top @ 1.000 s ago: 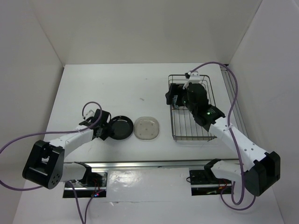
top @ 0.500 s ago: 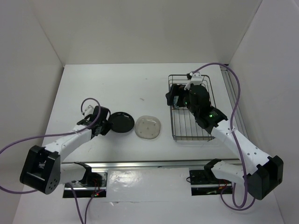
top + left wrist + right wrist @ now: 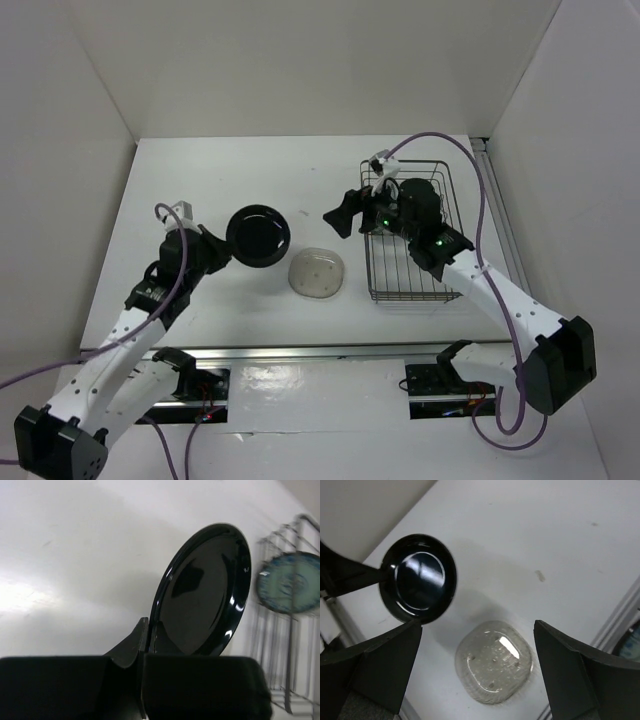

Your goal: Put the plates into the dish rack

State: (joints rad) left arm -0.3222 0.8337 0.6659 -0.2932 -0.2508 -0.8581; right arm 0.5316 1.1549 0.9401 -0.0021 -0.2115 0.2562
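Note:
My left gripper (image 3: 218, 250) is shut on the rim of the glossy black plate (image 3: 258, 236) and holds it tilted up above the table; the left wrist view shows the plate (image 3: 205, 590) standing on edge between the jaws. The translucent grey-beige plate (image 3: 317, 272) lies flat on the table. My right gripper (image 3: 340, 218) is open and empty, above the table left of the dish rack (image 3: 425, 285); in its wrist view the grey-beige plate (image 3: 494, 667) lies below its spread fingers (image 3: 385, 675). The blue-green plate (image 3: 289, 582) stands upright in the rack.
White walls enclose the table on the left, back and right. The rack sits near the right wall. A metal rail (image 3: 300, 352) runs along the near edge between the arm bases.
My left gripper lifted the black plate off the table and tilted it upright. My right gripper moved left from above the rack's left edge to above the table.

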